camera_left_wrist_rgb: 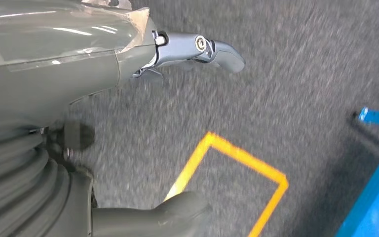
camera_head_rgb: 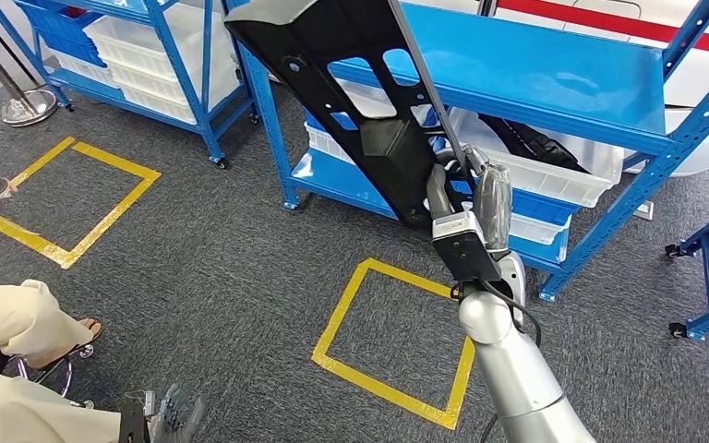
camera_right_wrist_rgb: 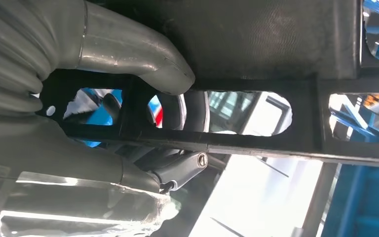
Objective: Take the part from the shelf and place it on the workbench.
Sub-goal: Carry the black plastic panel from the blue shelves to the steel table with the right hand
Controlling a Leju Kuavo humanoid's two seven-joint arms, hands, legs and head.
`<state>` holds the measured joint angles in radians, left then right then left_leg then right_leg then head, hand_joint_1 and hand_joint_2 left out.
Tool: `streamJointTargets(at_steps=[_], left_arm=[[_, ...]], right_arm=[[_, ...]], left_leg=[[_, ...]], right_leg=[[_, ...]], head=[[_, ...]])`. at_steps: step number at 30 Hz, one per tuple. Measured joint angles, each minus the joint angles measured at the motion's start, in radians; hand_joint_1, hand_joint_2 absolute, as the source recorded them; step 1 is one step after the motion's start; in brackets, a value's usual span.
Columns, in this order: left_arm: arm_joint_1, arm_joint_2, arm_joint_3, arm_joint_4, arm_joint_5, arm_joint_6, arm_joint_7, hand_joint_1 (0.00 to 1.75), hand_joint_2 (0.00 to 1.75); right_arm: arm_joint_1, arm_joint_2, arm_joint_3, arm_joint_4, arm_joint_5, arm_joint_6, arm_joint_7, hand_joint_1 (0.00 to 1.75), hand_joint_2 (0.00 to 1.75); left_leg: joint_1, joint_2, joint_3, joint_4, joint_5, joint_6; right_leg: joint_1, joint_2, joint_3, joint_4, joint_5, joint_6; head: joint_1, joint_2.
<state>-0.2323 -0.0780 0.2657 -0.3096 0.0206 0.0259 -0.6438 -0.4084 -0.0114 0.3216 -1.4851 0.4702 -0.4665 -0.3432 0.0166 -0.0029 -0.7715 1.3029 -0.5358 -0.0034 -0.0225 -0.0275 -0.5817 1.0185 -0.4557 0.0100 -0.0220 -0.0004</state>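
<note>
My right hand (camera_head_rgb: 469,208) grips the black part (camera_head_rgb: 360,92), fingers wrapped through its cutouts; thumb (camera_right_wrist_rgb: 143,54) pressed on the flat face. Part is off the shelf, raised and tilted in front of the blue shelf (camera_head_rgb: 554,83), above the grey carpet and a yellow tape square (camera_head_rgb: 397,341). My left hand (camera_left_wrist_rgb: 128,98) hangs low over the carpet, fingers apart, holding nothing. Person's leg (camera_head_rgb: 9,323) at left.

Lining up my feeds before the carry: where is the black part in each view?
Head view: the black part slants up from the right hand, across the blue shelf.
Left wrist view: it is not in this picture.
Right wrist view: slotted black part fills the frame, gripped.
Shared landmark: the blue shelf.
</note>
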Motion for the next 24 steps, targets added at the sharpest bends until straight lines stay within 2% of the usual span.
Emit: streamJointTargets(at_steps=[1, 3, 5, 6, 8, 9, 10, 11, 13, 14, 15, 16, 17, 18, 20, 21, 23, 24], left_arm=[[-0.004, 0.008, -0.004, -0.003, -0.008, 0.002, -0.001, 0.00, 1.75], [-0.018, 0.028, -0.014, -0.014, -0.027, 0.005, -0.005, 0.00, 1.75], [-0.037, 0.044, -0.019, -0.025, -0.041, 0.003, -0.009, 0.00, 1.75], [-0.045, 0.052, -0.021, -0.030, -0.046, 0.001, -0.009, 0.00, 1.75], [-0.053, 0.070, -0.028, -0.036, -0.061, -0.001, -0.006, 0.00, 1.75], [-0.055, 0.079, -0.033, -0.038, -0.071, 0.002, -0.002, 0.00, 1.75], [-0.057, 0.087, -0.036, -0.039, -0.080, 0.006, 0.003, 0.00, 1.75], [-0.059, 0.094, -0.039, -0.039, -0.085, 0.010, 0.008, 0.00, 1.75], [-0.061, 0.109, -0.040, -0.039, -0.083, 0.002, 0.016, 0.00, 1.75], [-0.059, 0.116, -0.039, -0.039, -0.076, -0.008, 0.018, 0.00, 1.75], [-0.057, 0.123, -0.038, -0.038, -0.068, -0.021, 0.021, 0.00, 1.75], [-0.054, 0.130, -0.036, -0.038, -0.059, -0.031, 0.024, 0.00, 1.75], [-0.051, 0.136, -0.034, -0.037, -0.052, -0.039, 0.026, 0.00, 1.75], [-0.048, 0.141, -0.032, -0.037, -0.048, -0.044, 0.030, 0.00, 1.75], [-0.046, 0.154, -0.029, -0.036, -0.050, -0.051, 0.038, 0.00, 1.75], [-0.046, 0.161, -0.029, -0.036, -0.060, -0.055, 0.044, 0.00, 1.75], [-0.046, 0.181, -0.029, -0.036, -0.090, -0.067, 0.055, 0.00, 1.75], [-0.046, 0.192, -0.030, -0.035, -0.105, -0.075, 0.061, 0.00, 1.75]], right_arm=[[0.007, -0.001, -0.004, -0.004, 0.002, 0.000, 0.001, 1.75, 1.75], [0.018, -0.004, -0.011, -0.014, 0.006, 0.000, 0.002, 1.75, 1.75], [0.025, -0.008, -0.018, -0.025, 0.009, 0.000, 0.002, 1.75, 1.75], [0.030, -0.009, -0.021, -0.029, 0.009, 0.001, 0.002, 1.75, 1.75], [0.040, -0.012, -0.024, -0.035, 0.006, 0.004, 0.001, 1.75, 1.75], [0.043, -0.014, -0.026, -0.037, 0.003, 0.007, 0.000, 1.75, 1.75], [0.045, -0.017, -0.027, -0.039, 0.000, 0.012, 0.000, 1.75, 1.75], [0.046, -0.019, -0.030, -0.040, -0.002, 0.016, 0.000, 1.75, 1.75], [0.051, -0.024, -0.034, -0.040, -0.003, 0.023, 0.000, 1.75, 1.75], [0.055, -0.025, -0.036, -0.040, -0.003, 0.025, 0.000, 1.75, 1.75], [0.060, -0.027, -0.038, -0.040, -0.002, 0.027, 0.001, 1.75, 1.75], [0.065, -0.028, -0.040, -0.041, -0.001, 0.029, 0.001, 1.75, 1.75], [0.069, -0.029, -0.042, -0.043, 0.001, 0.030, 0.002, 1.75, 1.75], [0.073, -0.031, -0.044, -0.049, 0.004, 0.030, 0.002, 1.75, 1.75], [0.087, -0.033, -0.050, -0.066, 0.012, 0.028, 0.003, 1.75, 1.75], [0.099, -0.034, -0.054, -0.077, 0.018, 0.026, 0.004, 1.75, 1.75], [0.129, -0.036, -0.065, -0.101, 0.027, 0.022, 0.003, 1.75, 1.75], [0.144, -0.038, -0.071, -0.113, 0.029, 0.020, 0.002, 1.75, 1.75]], left_leg=[[0.000, 0.001, 0.016, -0.032, 0.023, 0.002], [-0.002, 0.021, 0.091, -0.173, 0.083, 0.008], [-0.009, 0.040, 0.139, -0.267, 0.110, 0.015], [-0.014, 0.041, 0.143, -0.279, 0.108, 0.018], [-0.017, 0.024, 0.141, -0.283, 0.113, 0.028], [-0.016, 0.017, 0.143, -0.287, 0.117, 0.034], [-0.015, 0.011, 0.144, -0.291, 0.121, 0.042], [-0.013, 0.005, 0.146, -0.295, 0.125, 0.049], [-0.013, -0.010, 0.144, -0.295, 0.128, 0.056], [-0.014, -0.020, 0.143, -0.295, 0.128, 0.057], [-0.015, -0.032, 0.143, -0.295, 0.128, 0.058], [-0.015, -0.043, 0.142, -0.294, 0.129, 0.058], [-0.016, -0.055, 0.142, -0.293, 0.129, 0.057], [-0.016, -0.066, 0.142, -0.292, 0.129, 0.056], [-0.019, -0.086, 0.137, -0.287, 0.129, 0.050], [-0.019, -0.094, 0.134, -0.286, 0.130, 0.045], [-0.015, -0.109, 0.130, -0.287, 0.133, 0.033], [-0.012, -0.102, 0.126, -0.283, 0.130, 0.028]], right_leg=[[0.001, -0.007, 0.000, 0.000, 0.000, 0.000], [0.002, -0.022, 0.002, 0.000, -0.001, 0.000], [0.009, -0.035, 0.001, -0.001, -0.002, 0.003], [0.012, -0.041, 0.000, -0.002, -0.002, 0.004], [0.016, -0.051, 0.001, -0.003, -0.004, 0.012], [0.016, -0.046, -0.002, 0.003, -0.009, 0.015], [0.016, -0.035, -0.011, 0.024, -0.022, 0.016], [0.016, -0.017, -0.031, 0.067, -0.045, 0.014], [0.013, 0.012, -0.093, 0.202, -0.101, 0.003], [0.013, 0.018, -0.122, 0.262, -0.120, 0.003], [0.013, 0.021, -0.137, 0.291, -0.124, 0.005], [0.013, 0.023, -0.131, 0.278, -0.113, 0.011], [0.013, 0.028, -0.107, 0.226, -0.088, 0.018], [0.012, 0.042, -0.071, 0.150, -0.058, 0.024], [0.011, 0.067, -0.014, 0.030, -0.018, 0.025], [0.011, 0.073, -0.002, 0.005, -0.012, 0.022], [0.011, 0.057, 0.003, -0.001, -0.010, 0.012], [0.010, 0.049, 0.007, -0.005, -0.007, 0.007]], head=[[0.000, 0.000], [0.000, 0.000], [0.001, 0.000], [0.002, 0.000], [0.003, 0.000], [0.003, 0.000], [0.004, 0.000], [0.005, 0.000], [0.008, 0.000], [0.010, 0.000], [0.010, 0.000], [0.010, 0.000], [0.010, 0.000], [0.010, 0.000], [0.010, 0.000], [0.009, 0.000], [0.009, 0.000], [0.009, 0.000]])
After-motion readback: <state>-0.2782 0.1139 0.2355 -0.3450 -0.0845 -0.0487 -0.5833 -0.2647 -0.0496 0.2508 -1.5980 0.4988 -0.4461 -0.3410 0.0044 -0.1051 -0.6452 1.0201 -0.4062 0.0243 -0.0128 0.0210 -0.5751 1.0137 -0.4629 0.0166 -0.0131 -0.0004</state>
